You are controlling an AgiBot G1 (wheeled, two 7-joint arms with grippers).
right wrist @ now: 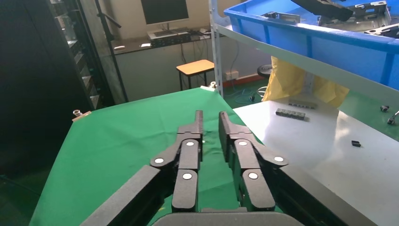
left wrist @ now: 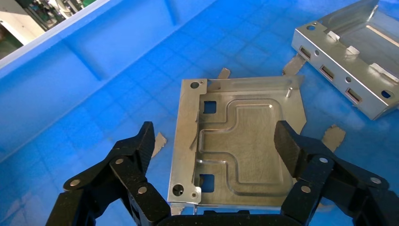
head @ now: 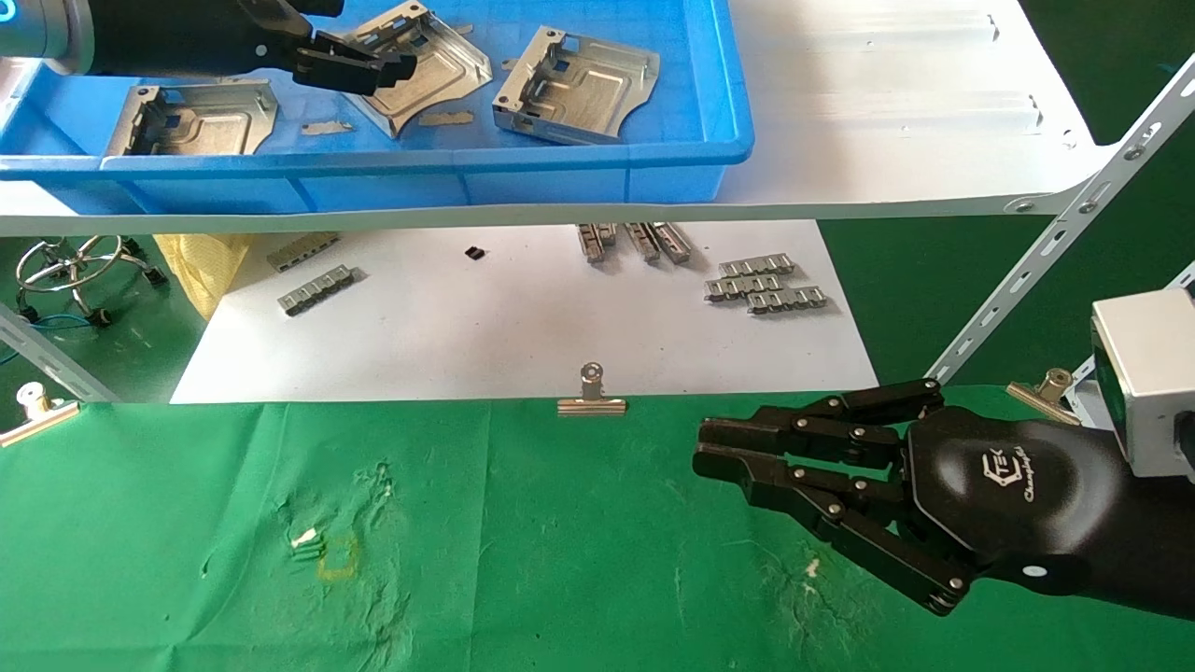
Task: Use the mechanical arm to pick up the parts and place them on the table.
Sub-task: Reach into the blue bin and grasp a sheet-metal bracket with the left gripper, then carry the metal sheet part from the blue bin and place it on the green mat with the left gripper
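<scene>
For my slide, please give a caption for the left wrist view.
Left gripper open, fingers straddling a part in the blue tray.

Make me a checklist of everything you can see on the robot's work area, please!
Surface: green cloth table, creased, no parts on it yet.
Job's things: three silver brackets in the blue tray; middle bracket under the left tool.
Clutter: ribbed metal strips on the white board, binder clip at the cloth edge.
Grippers: left tool open, straddling the middle bracket; right tool shut, empty, over the table.
Cables: blue cable on the floor.
Surroundings: white shelf, yellow bag.
</scene>
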